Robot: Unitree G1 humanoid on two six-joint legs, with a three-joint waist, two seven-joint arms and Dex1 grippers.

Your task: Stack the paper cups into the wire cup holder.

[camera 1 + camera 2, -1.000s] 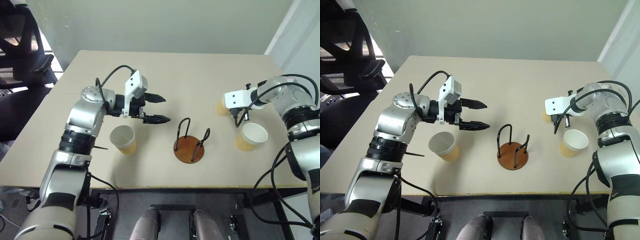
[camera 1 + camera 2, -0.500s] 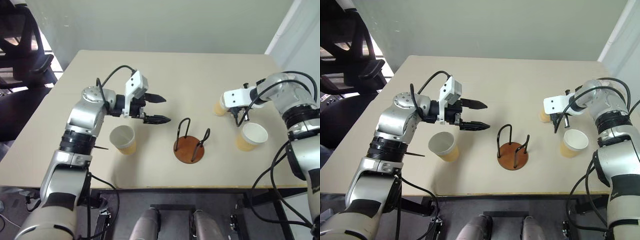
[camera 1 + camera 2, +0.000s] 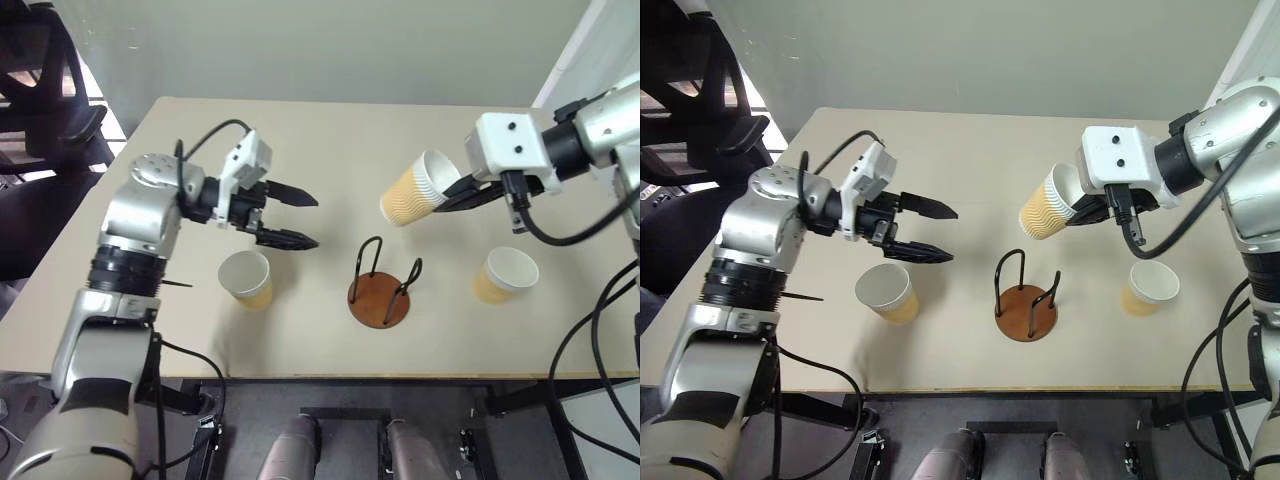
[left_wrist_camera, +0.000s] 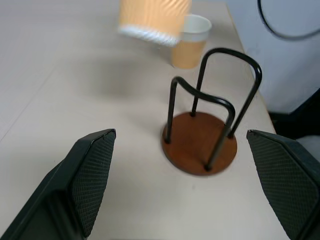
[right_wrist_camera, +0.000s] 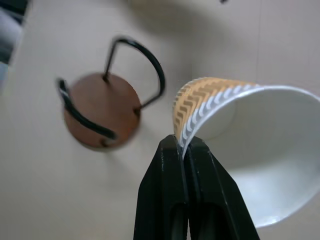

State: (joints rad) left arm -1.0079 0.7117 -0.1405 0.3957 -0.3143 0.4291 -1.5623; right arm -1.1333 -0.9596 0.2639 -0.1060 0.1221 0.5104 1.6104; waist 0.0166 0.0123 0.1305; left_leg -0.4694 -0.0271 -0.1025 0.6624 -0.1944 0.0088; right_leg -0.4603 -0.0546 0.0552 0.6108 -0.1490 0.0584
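My right pincer [image 3: 462, 192]: pinching cup [image 3: 412, 190] rim, tilted above holder [image 3: 379, 288] | left pincer [image 3: 296, 218]: wide, empty | table [image 3: 330, 140]: two cups apart

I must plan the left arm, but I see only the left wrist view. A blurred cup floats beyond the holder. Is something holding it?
Observer: Yes. The right tool is shut on the rim of that blurred cup and holds it tilted in the air.
Operator: Besides the cup standing behind the holder, is there a third one?
Observer: Yes. The third cup stands upright on the table, left of the wire cup holder, close under the open left tool.
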